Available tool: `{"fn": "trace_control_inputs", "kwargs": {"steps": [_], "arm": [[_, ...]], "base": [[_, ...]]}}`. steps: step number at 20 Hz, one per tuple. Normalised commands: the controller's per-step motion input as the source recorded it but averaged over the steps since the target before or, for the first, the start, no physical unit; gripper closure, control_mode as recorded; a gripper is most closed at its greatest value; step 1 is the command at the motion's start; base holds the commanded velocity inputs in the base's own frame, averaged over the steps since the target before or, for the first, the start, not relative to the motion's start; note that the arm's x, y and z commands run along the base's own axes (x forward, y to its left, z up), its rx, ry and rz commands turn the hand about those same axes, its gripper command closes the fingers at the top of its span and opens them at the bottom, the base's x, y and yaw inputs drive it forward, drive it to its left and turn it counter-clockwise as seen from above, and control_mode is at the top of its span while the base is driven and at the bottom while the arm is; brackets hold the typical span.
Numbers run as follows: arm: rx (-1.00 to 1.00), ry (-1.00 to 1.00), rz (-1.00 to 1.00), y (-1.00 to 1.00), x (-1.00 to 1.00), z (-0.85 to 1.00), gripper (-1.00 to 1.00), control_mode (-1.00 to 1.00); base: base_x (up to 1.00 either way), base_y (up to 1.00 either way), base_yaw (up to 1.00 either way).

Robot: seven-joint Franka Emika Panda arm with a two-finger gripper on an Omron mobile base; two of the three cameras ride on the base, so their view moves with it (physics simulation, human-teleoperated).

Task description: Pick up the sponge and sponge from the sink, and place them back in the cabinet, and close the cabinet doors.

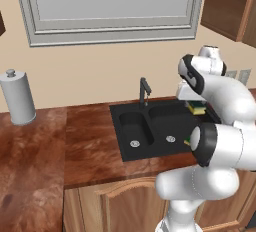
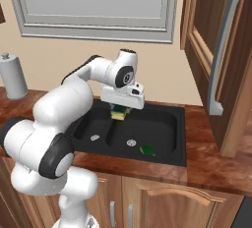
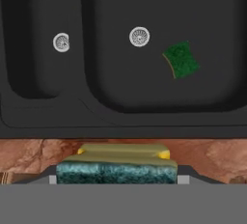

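My gripper (image 2: 119, 109) hangs above the black sink (image 2: 167, 124), shut on a sponge (image 2: 118, 113) whose green and yellow layers show between the fingers. The hand view has this held sponge (image 3: 118, 164) across its bottom, clamped in the gripper (image 3: 117, 178). From the left base view the gripper (image 1: 196, 105) and its sponge (image 1: 198, 109) sit over the sink's right side. The other sponge (image 3: 181, 60), green side up, lies on the floor of the right basin near the drain, also seen as the loose sponge (image 2: 146, 150). At the right, the cabinet door (image 2: 216, 50) stands open.
A slim dark faucet (image 1: 144, 91) rises behind the sink (image 1: 150, 126). A paper towel roll (image 1: 17, 97) stands on the wooden counter at far left. A window fills the wall above. Lower arched-panel cabinets run under the counter.
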Motion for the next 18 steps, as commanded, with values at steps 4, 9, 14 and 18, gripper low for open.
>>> {"fn": "trace_control_inputs", "kwargs": {"steps": [4, 9, 14, 18], "arm": [[-0.01, 0.03, 0.00, 0.11, -0.17, 0.24, 1.00, -1.00], [0.00, 0.01, 0.00, 0.10, -0.16, 0.20, 1.00, -1.00], [0.00, 0.00, 0.00, 0.09, -0.15, 0.20, 1.00, -1.00], [0.00, -0.02, 0.00, 0.04, -0.20, 0.25, 1.00, -1.00]], "base": [[0.00, 0.00, 0.00], [0.00, 0.00, 0.00], [0.00, 0.00, 0.00], [0.00, 0.00, 0.00]]}}
